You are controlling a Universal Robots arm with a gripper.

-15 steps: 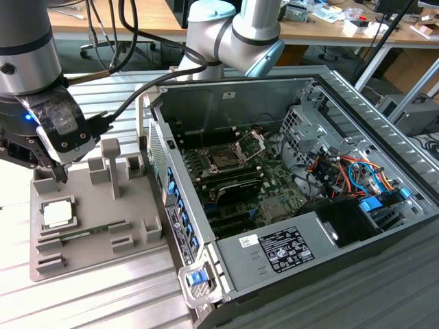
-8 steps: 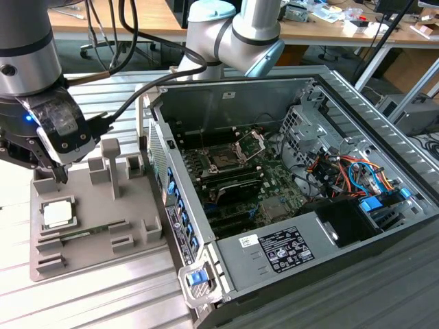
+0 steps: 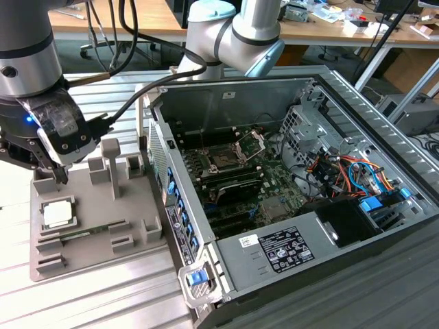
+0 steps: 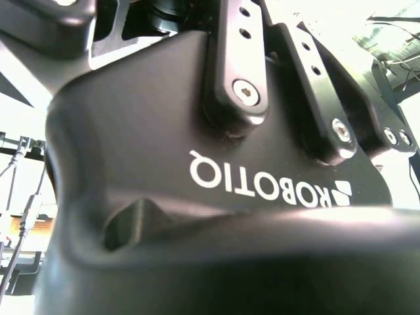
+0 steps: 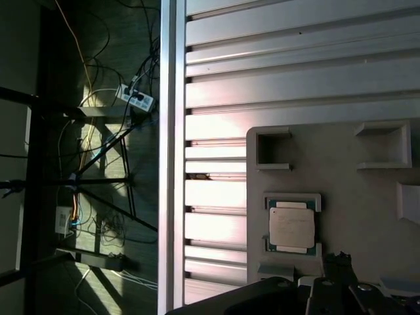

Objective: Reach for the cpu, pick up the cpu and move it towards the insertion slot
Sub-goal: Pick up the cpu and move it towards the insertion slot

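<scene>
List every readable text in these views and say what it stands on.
White lettering on the pincer body, second wrist view: a maker's mark, upside down, left unquoted.
Black label on the metal housing, exterior view: too small to read.
White sticker beside it: too small to read.
The cpu: no readable print.

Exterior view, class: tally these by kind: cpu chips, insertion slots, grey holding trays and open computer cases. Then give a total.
cpu: 1
insertion slot: 1
grey holding tray: 1
open computer case: 1
Total: 4
</scene>
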